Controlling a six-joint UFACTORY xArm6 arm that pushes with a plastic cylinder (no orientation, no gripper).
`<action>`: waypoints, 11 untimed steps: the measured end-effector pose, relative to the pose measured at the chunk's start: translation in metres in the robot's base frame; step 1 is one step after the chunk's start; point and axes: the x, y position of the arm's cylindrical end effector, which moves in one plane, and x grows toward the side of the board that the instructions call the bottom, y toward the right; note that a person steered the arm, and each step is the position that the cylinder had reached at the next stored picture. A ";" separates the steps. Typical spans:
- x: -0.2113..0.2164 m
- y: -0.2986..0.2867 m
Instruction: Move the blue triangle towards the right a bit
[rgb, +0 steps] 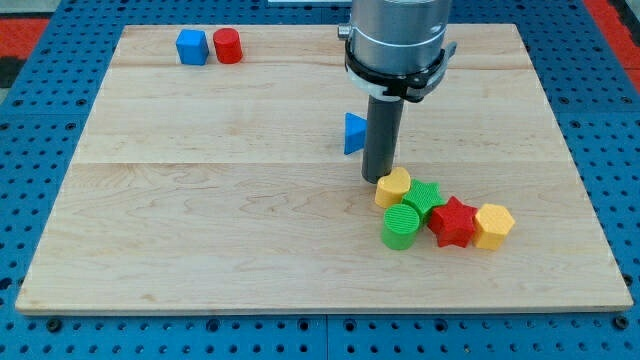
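Rod partly hides blue triangle (353, 134); my tip (377, 180) beside yellow heart (393, 187)

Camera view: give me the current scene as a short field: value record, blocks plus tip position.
board: wooden board on a blue pegboard
target: blue triangle, near the board's middle, partly hidden behind the rod
tip: my tip, just right of the blue triangle and below it in the view, close above the yellow heart
top-left pair: blue cube and red cylinder, side by side
lower-right cluster: yellow heart, green star, green cylinder, red star, yellow hexagon, packed together
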 end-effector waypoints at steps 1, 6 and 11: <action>0.002 0.000; -0.050 -0.082; -0.085 -0.009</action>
